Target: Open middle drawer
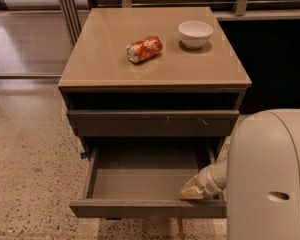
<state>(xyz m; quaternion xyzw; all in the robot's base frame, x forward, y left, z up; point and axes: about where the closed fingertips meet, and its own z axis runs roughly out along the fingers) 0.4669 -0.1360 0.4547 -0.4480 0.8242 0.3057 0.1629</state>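
The middle drawer [145, 208] is pulled well out of the cabinet. Its plain dark grey-brown front faces me and its shallow grey tray [140, 176] looks empty. My gripper [192, 189] is a pale tip reaching into the drawer at its front right corner, just behind the front panel. The large white arm housing [270, 179] fills the lower right and hides the rest of the wrist and the drawer's right end.
Above the open drawer is a closed, wider drawer front [150, 123] with white scratch marks. The tan cabinet top [100, 59] holds a crushed orange can [144, 49] and a white bowl [195, 34]. Speckled floor lies to the left; a dark wall is on the right.
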